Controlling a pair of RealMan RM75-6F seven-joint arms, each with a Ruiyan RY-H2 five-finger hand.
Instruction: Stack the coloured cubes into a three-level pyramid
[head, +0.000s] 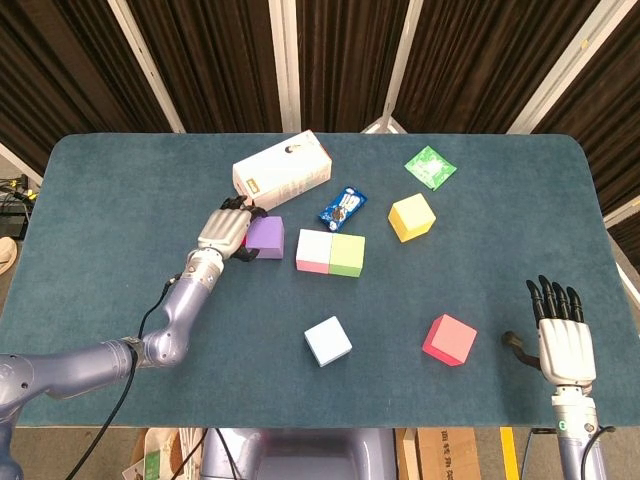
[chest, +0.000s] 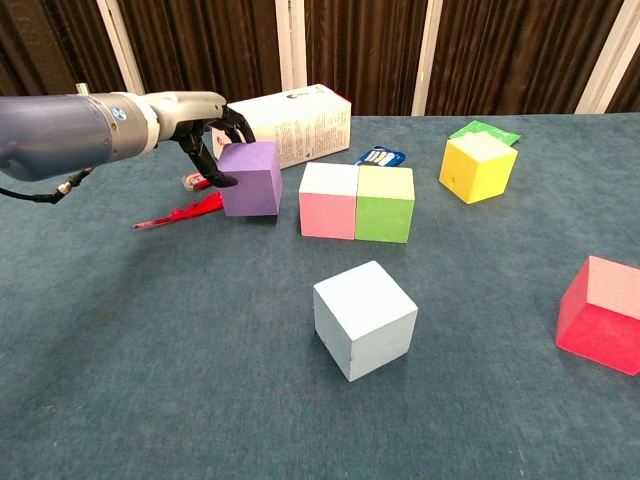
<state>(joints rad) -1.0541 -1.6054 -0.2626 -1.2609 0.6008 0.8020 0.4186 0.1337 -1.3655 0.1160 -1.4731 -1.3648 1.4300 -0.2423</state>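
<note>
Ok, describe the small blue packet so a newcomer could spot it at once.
Start at the white carton at the back of the table. Just right of it, behind the pink cube and green cube, lies the blue packet. It is flat and glossy, unlike the cubes.

- The left arm (head: 160, 330) is a run of rounded, glossy grey-lavender segments, narrowing toward the wrist
- A thin black cable (head: 128, 350) loops loose along that arm
- Left hand (head: 224, 231) has a pale silver back plate and dark, black fingers (chest: 205, 160)
- In the chest view a small blue round mark (chest: 117, 113) sits on the forearm shell
- Right hand (head: 562, 335), nearest the red cube, shows the same silver back and black fingers (head: 552, 299), with a silver wrist cuff below
</note>
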